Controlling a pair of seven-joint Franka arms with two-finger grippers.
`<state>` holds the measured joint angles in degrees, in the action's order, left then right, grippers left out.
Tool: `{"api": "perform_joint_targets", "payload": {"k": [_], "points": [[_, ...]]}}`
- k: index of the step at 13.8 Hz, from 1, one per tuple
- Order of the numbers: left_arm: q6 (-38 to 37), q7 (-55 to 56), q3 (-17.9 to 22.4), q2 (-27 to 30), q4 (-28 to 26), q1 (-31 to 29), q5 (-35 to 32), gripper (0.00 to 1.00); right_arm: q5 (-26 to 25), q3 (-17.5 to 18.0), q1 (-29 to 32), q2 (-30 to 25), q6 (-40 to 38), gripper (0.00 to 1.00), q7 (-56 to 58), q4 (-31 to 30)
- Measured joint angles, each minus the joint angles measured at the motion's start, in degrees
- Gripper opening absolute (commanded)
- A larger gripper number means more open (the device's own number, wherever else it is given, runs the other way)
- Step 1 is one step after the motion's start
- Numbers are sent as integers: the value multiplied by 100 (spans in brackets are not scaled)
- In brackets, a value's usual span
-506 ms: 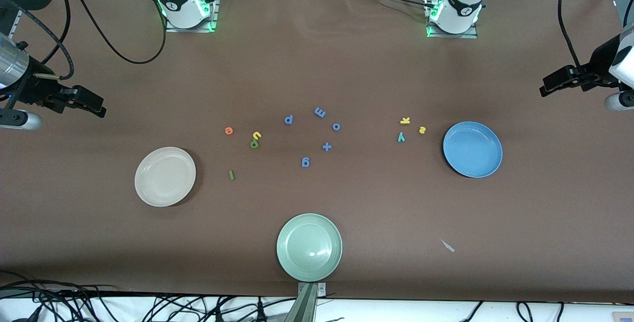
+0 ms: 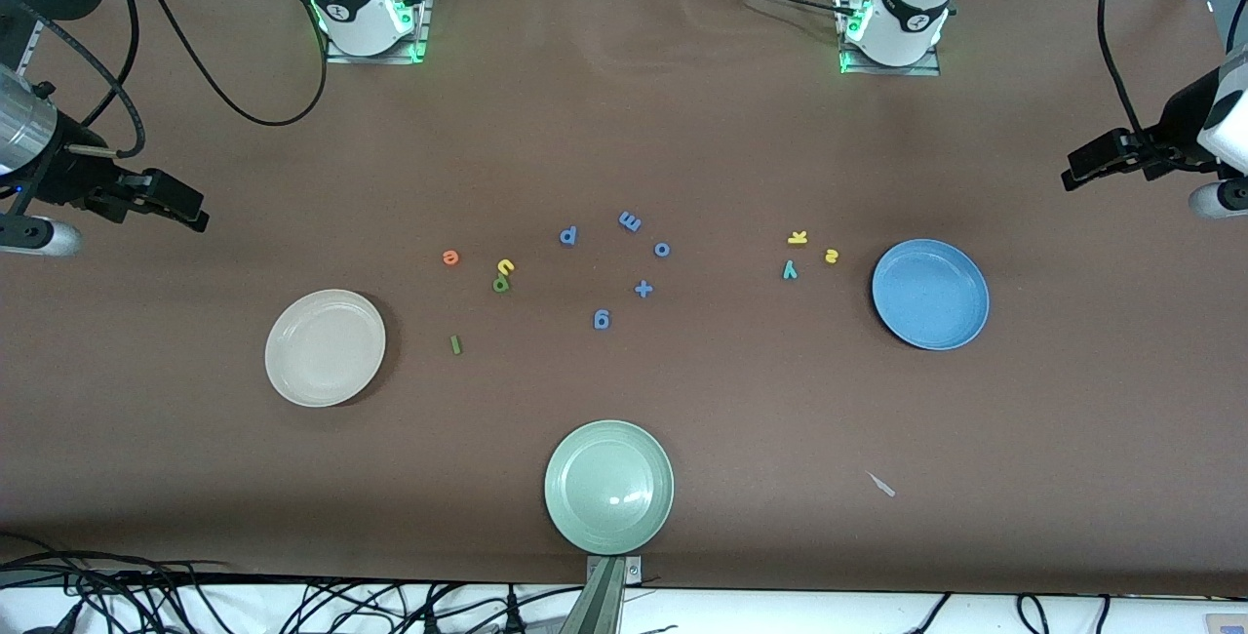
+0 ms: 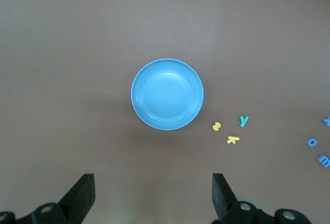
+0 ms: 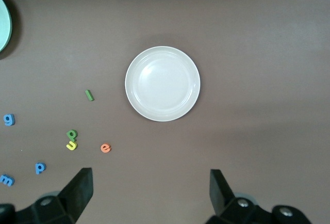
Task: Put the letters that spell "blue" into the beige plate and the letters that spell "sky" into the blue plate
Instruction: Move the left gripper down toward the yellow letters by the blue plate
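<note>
Brown table, I see the beige plate (image 2: pixel 325 348) beside e, u, b, l (image 2: pixel 477 290); blue plate (image 2: pixel 930 295) beside s, k, y (image 2: pixel 807 254). Left gripper (image 3: pixel 153 198) and right gripper (image 4: pixel 149 195) hang wide apart, holding nothing, at the table's ends.

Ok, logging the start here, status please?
Left hand open over the table near the blue plate; right hand open near the beige plate. Both plates bare, all letters on the table. Nothing blocking.

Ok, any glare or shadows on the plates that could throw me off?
Front view: a bright glint on the pale green plate, and soft shadows beside the beige plate and blue plate. Left wrist view: mild sheen inside the blue plate. Right wrist view: faint sheen on the beige plate; letters read sharp.
</note>
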<state>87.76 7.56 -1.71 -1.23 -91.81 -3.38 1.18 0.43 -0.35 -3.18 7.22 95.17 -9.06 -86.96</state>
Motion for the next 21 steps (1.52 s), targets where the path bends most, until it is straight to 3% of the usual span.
{"api": "perform_joint_targets", "payload": {"k": [13,21], "points": [[11,30,-115,-94,3,24,0,100,0,-20,7,3,-2,100,-8,0],[127,126,-88,-206,276,13,0,100,0,-19,6,3,-11,100,-9,0]]}}
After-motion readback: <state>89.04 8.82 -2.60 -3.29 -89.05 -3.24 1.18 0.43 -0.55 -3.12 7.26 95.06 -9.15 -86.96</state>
